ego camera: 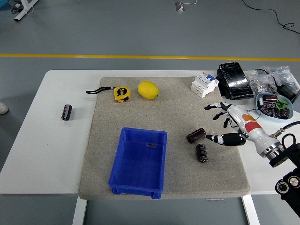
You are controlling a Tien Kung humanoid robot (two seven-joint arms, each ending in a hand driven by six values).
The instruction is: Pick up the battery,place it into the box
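Two dark cylindrical batteries lie on the grey mat right of the box: one (196, 135) nearer the middle, one (202, 153) closer to me. A third battery (67, 112) lies on the bare white table at far left. The blue box (139, 161) stands at the mat's front centre, with a small dark item inside. My right hand (224, 123) comes in from the right, fingers spread and empty, its thumb just right of the two batteries, not touching them. The left arm is out of view.
A yellow tape measure (121, 93) and a lemon (148, 90) lie at the mat's back. A white breaker (204, 85), a black pack (234, 80), bags of small parts (265, 80) and a blue bowl of parts (273, 105) crowd the back right.
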